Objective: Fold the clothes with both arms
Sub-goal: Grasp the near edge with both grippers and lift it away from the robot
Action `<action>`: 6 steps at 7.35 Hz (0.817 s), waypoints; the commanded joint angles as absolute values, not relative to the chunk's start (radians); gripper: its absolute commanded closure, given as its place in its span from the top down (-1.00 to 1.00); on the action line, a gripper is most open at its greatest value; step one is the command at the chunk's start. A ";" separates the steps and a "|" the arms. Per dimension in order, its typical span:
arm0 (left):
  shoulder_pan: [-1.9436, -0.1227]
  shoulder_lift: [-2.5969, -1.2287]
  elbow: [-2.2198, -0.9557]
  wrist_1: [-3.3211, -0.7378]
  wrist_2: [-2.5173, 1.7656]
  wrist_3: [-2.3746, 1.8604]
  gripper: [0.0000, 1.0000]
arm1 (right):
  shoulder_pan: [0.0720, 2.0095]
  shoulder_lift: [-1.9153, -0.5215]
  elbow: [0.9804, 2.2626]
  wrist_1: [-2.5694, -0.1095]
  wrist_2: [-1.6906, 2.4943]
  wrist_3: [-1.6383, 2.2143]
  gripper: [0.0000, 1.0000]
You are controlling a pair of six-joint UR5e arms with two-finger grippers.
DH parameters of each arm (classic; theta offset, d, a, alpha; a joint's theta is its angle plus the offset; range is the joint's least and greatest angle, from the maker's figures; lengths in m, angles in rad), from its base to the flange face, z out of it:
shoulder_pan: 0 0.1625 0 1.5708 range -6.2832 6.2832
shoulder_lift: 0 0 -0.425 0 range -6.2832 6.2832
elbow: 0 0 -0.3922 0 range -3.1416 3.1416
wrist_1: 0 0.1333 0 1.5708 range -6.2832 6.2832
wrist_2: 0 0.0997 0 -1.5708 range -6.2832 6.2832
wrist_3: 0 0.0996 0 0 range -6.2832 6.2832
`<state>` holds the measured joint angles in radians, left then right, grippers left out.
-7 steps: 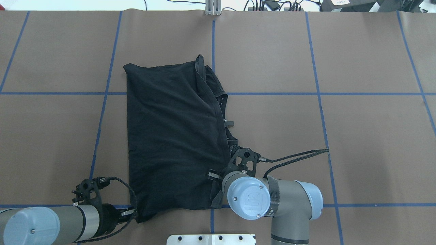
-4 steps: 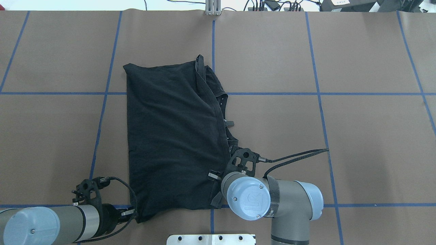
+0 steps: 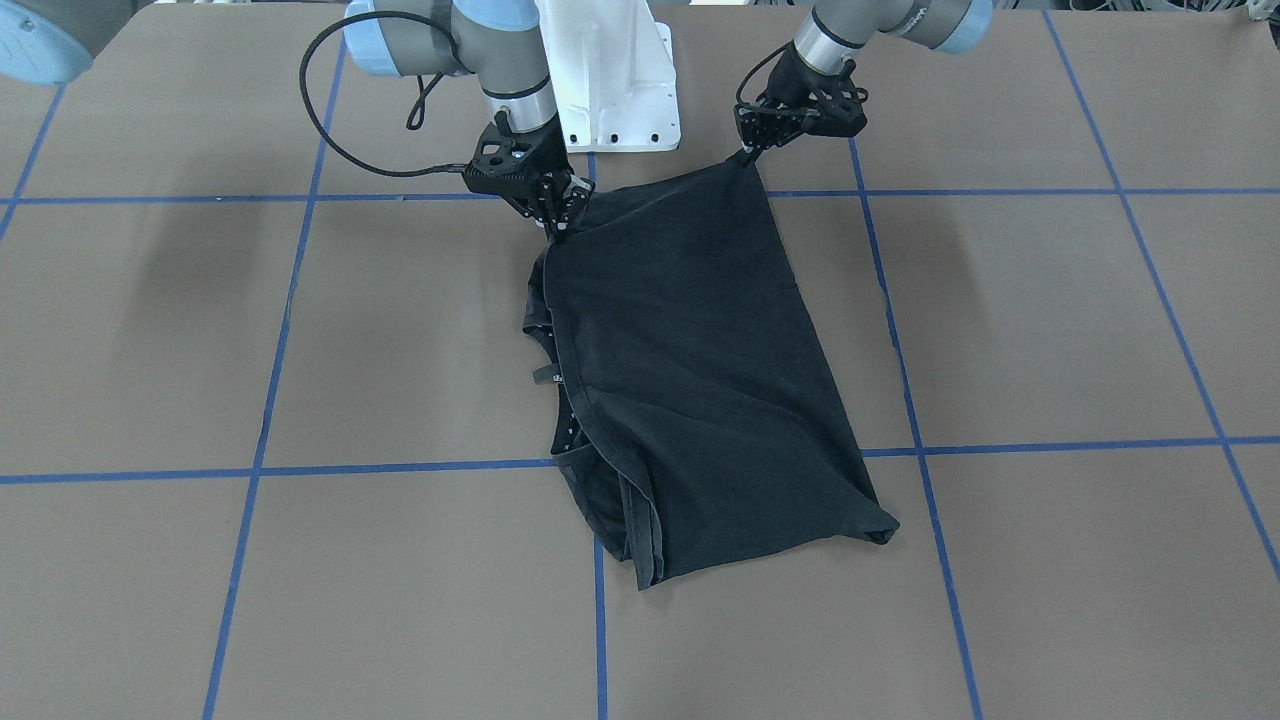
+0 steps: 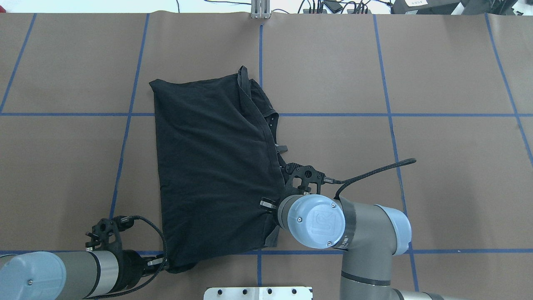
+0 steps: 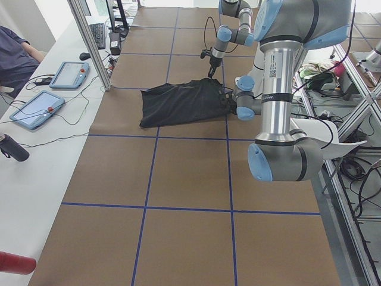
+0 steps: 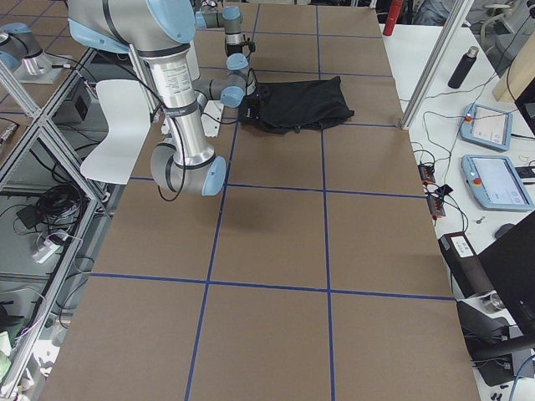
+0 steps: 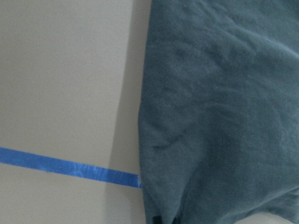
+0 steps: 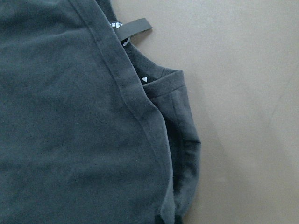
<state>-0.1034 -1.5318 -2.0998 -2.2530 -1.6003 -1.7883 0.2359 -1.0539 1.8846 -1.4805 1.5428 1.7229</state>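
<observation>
The black T-shirt [image 3: 700, 380] lies folded on the brown table, its logo hidden. A neck tag shows at its side [image 8: 133, 28]. My left gripper [image 3: 748, 152] is shut on the shirt's near corner, which is pulled up off the table; in the overhead view it is at the shirt's lower left [image 4: 163, 262]. My right gripper [image 3: 557, 228] is shut on the other near corner by the hem and holds it up. In the overhead view the right wrist [image 4: 312, 221] hides its fingers. The wrist views show cloth and bare table.
The white pedestal base [image 3: 610, 80] stands just behind the shirt's near edge. Blue tape lines [image 4: 333, 114] grid the table. A side bench with tablets [image 5: 36, 110] and a seated person [image 5: 15, 56] lies beyond the far edge.
My right arm has moved away from the base and a little to the right, carrying its shirt corner along. The left arm has hardly moved.
</observation>
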 commanded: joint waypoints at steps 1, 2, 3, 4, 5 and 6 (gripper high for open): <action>-0.113 -1.534 -2.237 -2.142 -1.727 -1.783 -1.00 | 0.238 -1.122 2.055 -1.572 1.612 1.698 -1.00; -0.112 -1.526 -2.303 -2.120 -1.745 -1.784 -1.00 | 0.191 -1.196 2.159 -1.574 1.611 1.698 -1.00; -0.112 -1.526 -2.354 -2.115 -1.747 -1.784 -1.00 | 0.145 -1.263 2.245 -1.581 1.603 1.700 -1.00; -0.112 -1.541 -2.390 -2.067 -1.761 -1.784 -1.00 | 0.124 -1.307 2.302 -1.582 1.601 1.700 -1.00; -0.126 -1.545 -2.401 -2.015 -1.813 -1.784 -1.00 | 0.123 -1.298 2.302 -1.609 1.603 1.698 -1.00; -0.162 -1.560 -2.390 -2.000 -1.822 -1.779 -1.00 | 0.153 -1.269 2.289 -1.635 1.601 1.666 -1.00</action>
<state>-0.1297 -1.5454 -2.3867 -2.0356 -1.7954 -1.7830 0.1357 -1.2843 2.2861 -1.6050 1.6026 1.6914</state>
